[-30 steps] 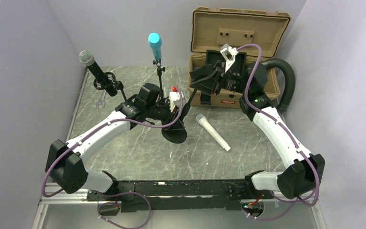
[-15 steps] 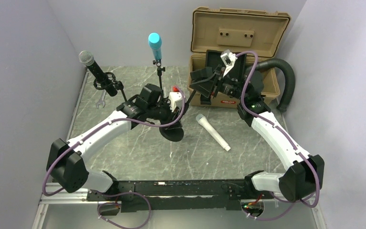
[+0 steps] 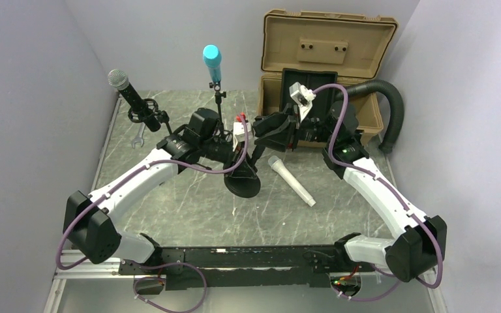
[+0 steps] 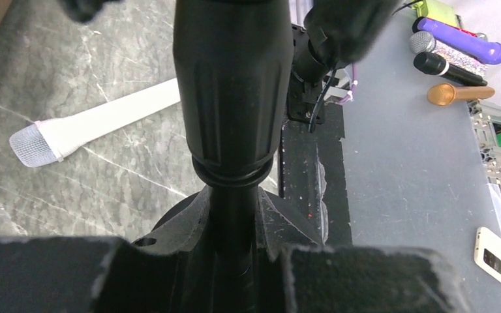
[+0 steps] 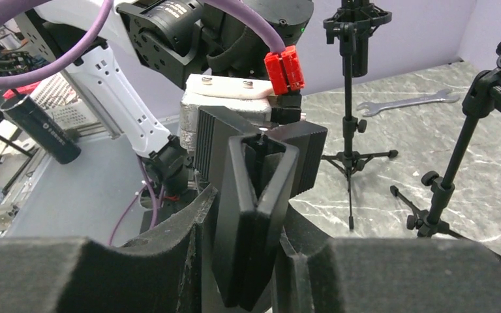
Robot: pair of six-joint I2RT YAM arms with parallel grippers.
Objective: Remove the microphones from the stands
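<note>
A black stand with a round base point(image 3: 242, 184) hangs tilted between both arms at the table's middle. My left gripper point(image 3: 246, 145) is shut on its thin pole point(image 4: 233, 215), just under the thick black sleeve point(image 4: 231, 98). On the stand's top end my right gripper point(image 3: 265, 127) is shut, with a black V-shaped holder point(image 5: 254, 195) pinched between its fingers. A white microphone point(image 3: 291, 181) lies flat on the table right of the base, apart from the stand, and shows in the left wrist view point(image 4: 94, 124) too.
An open tan case point(image 3: 326, 72) stands at the back right with a black hose point(image 3: 391, 104) beside it. A cyan microphone point(image 3: 212, 62) and a grey-headed microphone point(image 3: 127, 91) sit on stands at the back left. A wrench point(image 3: 138, 135) lies near the left wall.
My right gripper has moved slightly toward the table's front edge from in front of the case, holding the stand's top. The left arm and the base have barely shifted sideways. The white microphone has not moved.
</note>
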